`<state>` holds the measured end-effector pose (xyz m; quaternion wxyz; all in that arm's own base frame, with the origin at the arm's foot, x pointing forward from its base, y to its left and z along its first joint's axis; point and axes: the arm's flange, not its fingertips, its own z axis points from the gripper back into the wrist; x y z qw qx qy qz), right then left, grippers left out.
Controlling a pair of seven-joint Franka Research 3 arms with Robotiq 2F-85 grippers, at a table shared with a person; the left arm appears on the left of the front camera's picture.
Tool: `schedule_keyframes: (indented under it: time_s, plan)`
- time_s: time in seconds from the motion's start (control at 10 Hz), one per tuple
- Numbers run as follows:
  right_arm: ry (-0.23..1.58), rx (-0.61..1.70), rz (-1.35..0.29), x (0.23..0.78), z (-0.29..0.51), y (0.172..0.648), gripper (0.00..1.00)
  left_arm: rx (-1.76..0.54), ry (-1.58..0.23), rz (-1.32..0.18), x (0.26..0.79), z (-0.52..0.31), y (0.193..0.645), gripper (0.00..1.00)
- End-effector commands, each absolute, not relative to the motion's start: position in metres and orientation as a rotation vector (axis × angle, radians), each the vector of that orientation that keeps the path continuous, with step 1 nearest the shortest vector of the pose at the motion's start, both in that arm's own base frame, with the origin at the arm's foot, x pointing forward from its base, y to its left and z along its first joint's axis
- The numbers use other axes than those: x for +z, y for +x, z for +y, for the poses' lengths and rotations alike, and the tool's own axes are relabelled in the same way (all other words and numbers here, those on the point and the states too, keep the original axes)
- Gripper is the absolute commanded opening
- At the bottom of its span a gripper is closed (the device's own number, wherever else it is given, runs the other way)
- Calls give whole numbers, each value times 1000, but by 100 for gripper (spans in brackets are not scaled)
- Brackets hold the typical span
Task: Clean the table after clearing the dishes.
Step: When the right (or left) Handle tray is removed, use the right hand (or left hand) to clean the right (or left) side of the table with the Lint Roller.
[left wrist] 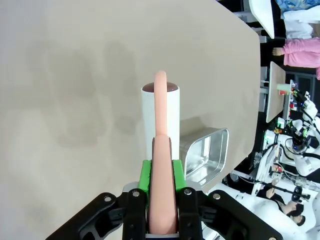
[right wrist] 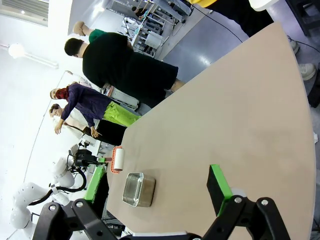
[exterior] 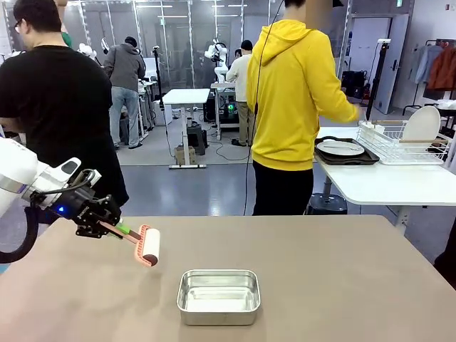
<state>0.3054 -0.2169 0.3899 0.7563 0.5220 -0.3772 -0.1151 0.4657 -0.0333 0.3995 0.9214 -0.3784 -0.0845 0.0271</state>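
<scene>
Front view: a wide taupe-brown bench (exterior: 342, 271) spans the foreground. The white left arm (exterior: 21, 178) reaches in from the left, and the left fingers (exterior: 122, 229), black with green pads, are clamped on the salmon-pink handle of a lint roller (exterior: 148, 246). Its white roll sits tilted low over the bench's left side; whether it touches the top cannot be told. A small square steel pan (exterior: 218, 295) rests on the bench near the middle, close to the camera. Beyond the far edge a person (exterior: 292, 92) in a yellow hoodie stands turned toward a white side bench (exterior: 385, 182) at the right. There a dark tray (exterior: 348, 159) carries a round white plate (exterior: 340, 148) beside a wire rack (exterior: 399, 149), in which a second plate (exterior: 422, 124) stands upright (any cutlery is too small to make out). Left wrist view: the left fingers (left wrist: 145, 182) press on the pink handle from both sides, the lint roller (left wrist: 160, 112) points away over the bare bench (left wrist: 75, 75), and the steel pan (left wrist: 202, 157) lies just to its right. Right wrist view: the right fingers (right wrist: 219, 186) stand wide apart with nothing between them, high over the bench (right wrist: 235, 100). Far off lie the steel pan (right wrist: 139, 189) and, past it, the lint roller (right wrist: 119, 159).
</scene>
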Motion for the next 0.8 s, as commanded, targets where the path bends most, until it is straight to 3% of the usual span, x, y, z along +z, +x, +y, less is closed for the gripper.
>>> schedule_keyframes:
  time_s: [0.0,0.2,0.3,0.7]
  plan:
    - [1138,-242,-818,392,-216,303,100,68,-755,-177,400,-35,460,0]
    - [1138,-242,-818,392,-216,303,100,68,-755,-177,400,-35,460,0]
    - [1138,-242,-818,392,-216,303,100,55,-777,-172,400,-35,465,20]
    - [1138,-242,-818,392,-216,303,100,-100,-863,-95,356,-43,461,20]
